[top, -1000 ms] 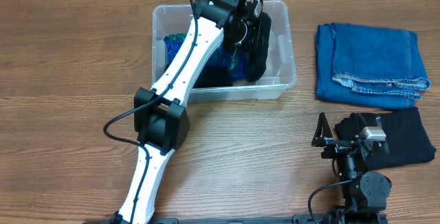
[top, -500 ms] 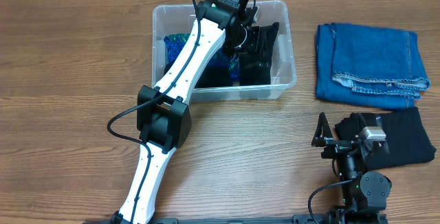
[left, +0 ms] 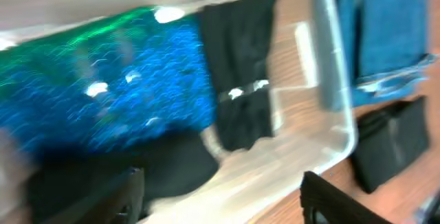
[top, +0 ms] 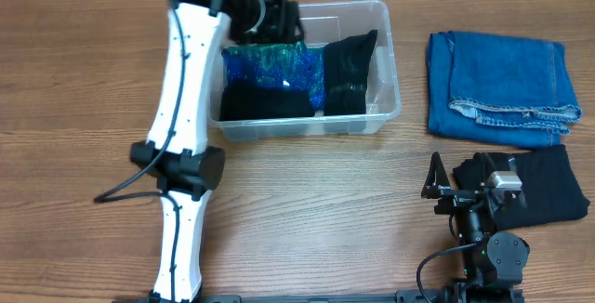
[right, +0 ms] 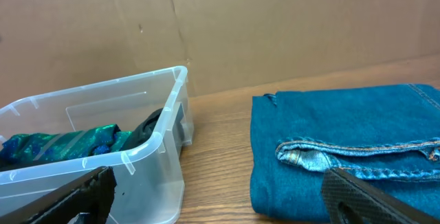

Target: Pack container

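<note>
The clear container (top: 394, 72) stands at the back middle of the table. Inside it lie a shiny blue-green cloth (top: 274, 66), a black cloth (top: 265, 101) at its front left and a folded black garment (top: 349, 71) along its right side. My left gripper (top: 274, 19) hovers over the container's back left corner, open and empty; in the left wrist view its fingers (left: 120, 200) frame the container's near wall (left: 340, 100). My right gripper (top: 457, 180) rests open near the front right, facing the container (right: 158, 162) and the folded jeans (right: 344, 148).
Folded blue jeans (top: 502, 87) lie to the right of the container. A folded black cloth (top: 544, 184) sits at the front right, beside my right gripper. A cardboard wall (right: 275, 25) runs behind the table.
My left gripper opened and let the black garment drop into the container's right side, then drew back to the left, clear of the contents. The right arm has not moved.
</note>
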You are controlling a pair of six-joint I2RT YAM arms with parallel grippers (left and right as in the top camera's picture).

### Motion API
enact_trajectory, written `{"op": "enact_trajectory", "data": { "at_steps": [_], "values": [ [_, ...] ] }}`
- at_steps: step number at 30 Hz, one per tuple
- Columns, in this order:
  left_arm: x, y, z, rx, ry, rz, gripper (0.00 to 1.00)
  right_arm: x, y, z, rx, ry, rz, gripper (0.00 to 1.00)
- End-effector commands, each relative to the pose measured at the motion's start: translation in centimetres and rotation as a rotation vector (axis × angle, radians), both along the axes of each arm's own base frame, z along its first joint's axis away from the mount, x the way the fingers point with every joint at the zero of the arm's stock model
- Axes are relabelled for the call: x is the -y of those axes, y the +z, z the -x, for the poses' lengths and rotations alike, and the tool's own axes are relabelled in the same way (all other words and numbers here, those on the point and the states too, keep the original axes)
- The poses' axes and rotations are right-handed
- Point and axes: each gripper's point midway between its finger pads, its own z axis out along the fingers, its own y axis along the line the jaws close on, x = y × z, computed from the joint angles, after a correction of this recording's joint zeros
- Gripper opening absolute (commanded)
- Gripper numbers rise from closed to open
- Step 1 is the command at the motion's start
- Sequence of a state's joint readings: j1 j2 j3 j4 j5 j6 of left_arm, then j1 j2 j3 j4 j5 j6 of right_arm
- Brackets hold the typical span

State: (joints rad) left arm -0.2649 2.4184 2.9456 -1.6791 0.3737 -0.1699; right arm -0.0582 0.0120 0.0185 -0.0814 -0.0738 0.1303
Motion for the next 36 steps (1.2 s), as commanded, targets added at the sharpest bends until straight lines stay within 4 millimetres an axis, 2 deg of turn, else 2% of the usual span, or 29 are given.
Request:
{"op": "enact_trajectory", "data": {
  "at_steps": [1, 3, 9, 17, 20, 25, 29, 30, 32, 33, 34, 36],
  "values": [
    [-6.7, 5.9, -0.2, 0.224, 0.116, -0.195, 0.88, 0.2, -0.2, 0.0, 0.002, -0.007, 0.007, 1.0],
    [-8.8, 7.4, 0.0, 0.259, 0.166, -0.221, 1.0, 0.2, -0.2, 0.0, 0.002, -0.007, 0.007, 1.0],
    [-15.0, 9.2, 0.9, 0.289, 0.287, -0.351, 1.0, 0.2, -0.2, 0.0, 0.002, -0.007, 0.007, 1.0],
    [-24.6, 10.1, 5.3, 0.189, 0.535, -0.383, 1.0, 0.2, -0.2, 0.0, 0.002, -0.007, 0.007, 1.0],
    [-27.3, 10.5, 6.4, 0.174, 0.635, -0.353, 1.0, 0.2, -0.2, 0.0, 0.003, -0.008, 0.007, 1.0],
    [-29.3, 9.7, 7.0, 0.138, 0.676, -0.374, 1.0, 0.2, -0.2, 0.0, 0.003, -0.008, 0.007, 1.0],
    [-29.3, 9.5, 6.9, 0.13, 0.675, -0.377, 1.0, -0.4, 0.9, 0.0, 0.046, 0.024, -0.022, 1.0],
    [-29.3, 9.5, 6.9, 0.13, 0.676, -0.377, 1.0, -1.1, 1.4, 0.1, 0.064, 0.065, -0.053, 1.0],
    [-29.3, 9.5, 6.9, 0.13, 0.676, -0.376, 1.0, -0.7, 1.8, 0.1, 0.06, 0.047, -0.149, 1.0],
    [-29.3, 9.5, 6.9, 0.13, 0.675, -0.376, 1.0, 0.2, 3.0, 0.4, 0.064, -0.006, -0.28, 1.0],
    [-29.3, 9.5, 6.9, 0.13, 0.675, -0.376, 1.0, 0.6, 4.3, 0.8, 0.08, -0.028, -0.332, 1.0],
    [-29.3, 9.5, 6.9, 0.13, 0.675, -0.376, 1.0, 1.3, 7.6, 1.9, 0.117, -0.067, -0.342, 1.0]
  ]
}}
